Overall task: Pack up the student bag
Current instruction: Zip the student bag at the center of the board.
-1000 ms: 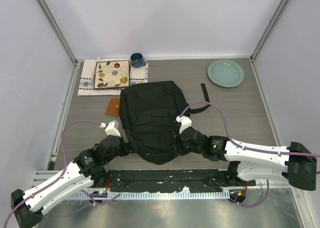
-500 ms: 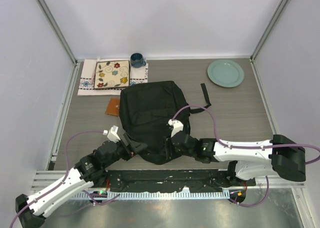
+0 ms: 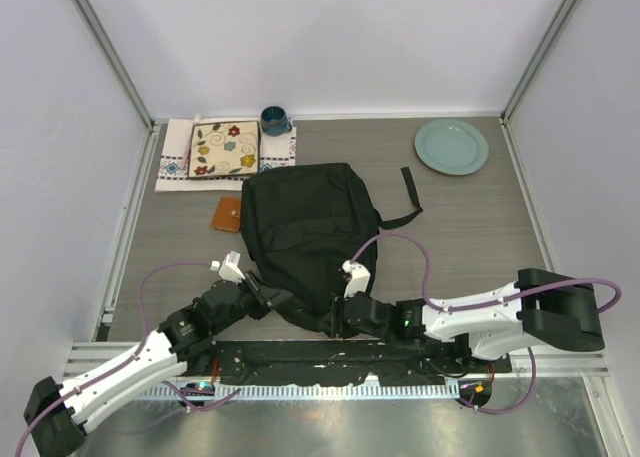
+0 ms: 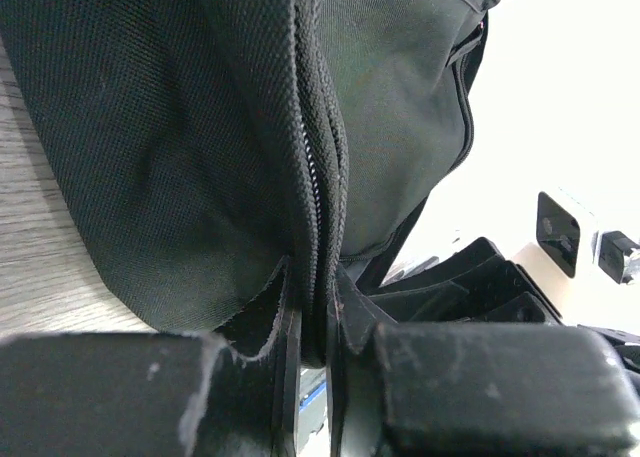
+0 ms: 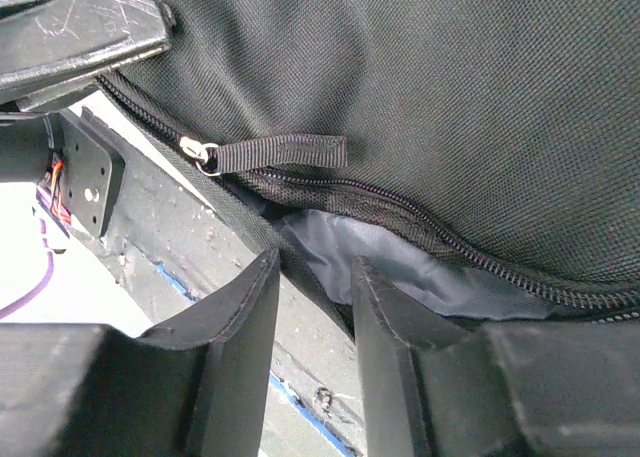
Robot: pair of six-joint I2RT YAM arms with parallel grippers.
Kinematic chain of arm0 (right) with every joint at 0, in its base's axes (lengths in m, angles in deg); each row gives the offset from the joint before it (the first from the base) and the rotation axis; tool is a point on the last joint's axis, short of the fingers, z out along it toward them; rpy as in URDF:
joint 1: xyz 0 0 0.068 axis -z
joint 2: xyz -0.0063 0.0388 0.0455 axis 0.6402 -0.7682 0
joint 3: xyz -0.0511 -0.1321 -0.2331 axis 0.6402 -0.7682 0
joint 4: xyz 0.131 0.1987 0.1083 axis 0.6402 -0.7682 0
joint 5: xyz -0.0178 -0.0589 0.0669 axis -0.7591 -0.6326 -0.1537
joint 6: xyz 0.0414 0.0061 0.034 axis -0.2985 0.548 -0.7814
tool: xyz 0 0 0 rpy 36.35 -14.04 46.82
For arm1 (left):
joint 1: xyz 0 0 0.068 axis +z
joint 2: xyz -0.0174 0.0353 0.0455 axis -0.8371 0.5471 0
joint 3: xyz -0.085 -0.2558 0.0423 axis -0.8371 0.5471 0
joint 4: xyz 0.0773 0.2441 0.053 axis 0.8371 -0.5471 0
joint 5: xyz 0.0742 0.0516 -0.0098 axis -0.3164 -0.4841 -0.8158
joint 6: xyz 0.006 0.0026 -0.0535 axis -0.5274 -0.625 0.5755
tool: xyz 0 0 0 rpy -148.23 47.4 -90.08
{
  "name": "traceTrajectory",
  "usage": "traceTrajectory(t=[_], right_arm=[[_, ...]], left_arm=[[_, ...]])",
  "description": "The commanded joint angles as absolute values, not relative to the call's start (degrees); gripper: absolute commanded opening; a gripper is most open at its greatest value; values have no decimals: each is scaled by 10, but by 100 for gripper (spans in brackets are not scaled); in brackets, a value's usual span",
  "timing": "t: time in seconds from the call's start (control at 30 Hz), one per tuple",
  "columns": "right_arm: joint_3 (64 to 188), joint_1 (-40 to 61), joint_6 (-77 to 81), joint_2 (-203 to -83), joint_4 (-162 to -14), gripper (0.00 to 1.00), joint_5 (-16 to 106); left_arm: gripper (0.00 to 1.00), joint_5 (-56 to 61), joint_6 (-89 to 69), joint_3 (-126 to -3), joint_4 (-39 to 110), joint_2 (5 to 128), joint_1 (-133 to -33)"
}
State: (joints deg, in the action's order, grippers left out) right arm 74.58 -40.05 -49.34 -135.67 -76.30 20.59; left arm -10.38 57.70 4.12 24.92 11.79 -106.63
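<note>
the student bag [image 3: 300, 227] lies flat in the middle of the table [image 3: 480, 227]. its round end is at the bottom of the top picture, close to the arms. the left gripper [image 3: 268, 299] is at the bag's lower left edge, squeezed tight on the zip seam. the right gripper [image 3: 335, 317] is at the bag's bottom edge, a bit more to the right. its two fingers stand apart. the lower lip of the bag's mouth runs between them, and they do not pinch it yet.

i think the step now is to open the bag so things can go in. the left side should hold firm and not tug, so the bag does not slide. the right side could close on the lip. or it could go for the zip tab [image 5: 278, 152], just up and left of its fingers, and pull along the zip line. pull slow, or the cloth may bunch up and jam.

the top picture shows the whole bag. it also shows a green plate [image 3: 452, 146], a blue mug [image 3: 275, 120] and a flowery square [image 3: 224, 149] at the top. it cannot show the zip. the right wrist picture shows the zip partly open, with grey lining [image 5: 400, 272] peeking out. the left wrist picture shows the pinch up close.
</note>
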Motion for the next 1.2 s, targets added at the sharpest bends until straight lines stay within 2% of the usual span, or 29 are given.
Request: traceTrajectory(t=[0.0,0.07,0.17,0.23,0.33,0.4,0.43,0.47,0.53,0.7,0.73,0.93,1.03,1.17], right_arm=[[742,-415,-502,-1378,-721,36,177],[750,-432,-489,-1381,-720,27,163],[770,-446,-459,-1393,-720,20,165],[781,-454,-441,-1410,-712,10,176],[792,-461,-449,-1431,-718,13,170],[788,-461,-460,-1434,-712,17,168],[787,-461,-468,-1433,-708,21,166],[783,-461,-475,-1422,-707,26,161],[768,-461,-497,-1404,-700,38,145],[695,-461,-569,-1289,-661,46,88],[682,-461,-579,-1269,-651,50,71],[627,-461,-628,-1131,-668,53,-2],[629,-462,-626,-1099,-682,54,-35],[637,-455,-635,-1120,-679,59,-58]], left_arm=[[1,-85,571,85,317,150,-1069],[24,-84,573,89,324,161,-1069],[46,-81,573,88,329,167,-1070],[62,-77,575,88,333,167,-1070],[57,-74,572,89,334,162,-1070],[41,-75,570,93,334,156,-1070],[23,-76,570,93,335,153,-1070],[13,-77,569,96,334,150,-1070],[0,-80,570,103,333,142,-1070],[0,-87,546,109,334,123,-1072],[0,-88,534,108,334,116,-1071],[0,-108,499,109,354,103,-1074],[0,-116,489,110,362,101,-1077],[0,-122,484,110,375,105,-1080]])
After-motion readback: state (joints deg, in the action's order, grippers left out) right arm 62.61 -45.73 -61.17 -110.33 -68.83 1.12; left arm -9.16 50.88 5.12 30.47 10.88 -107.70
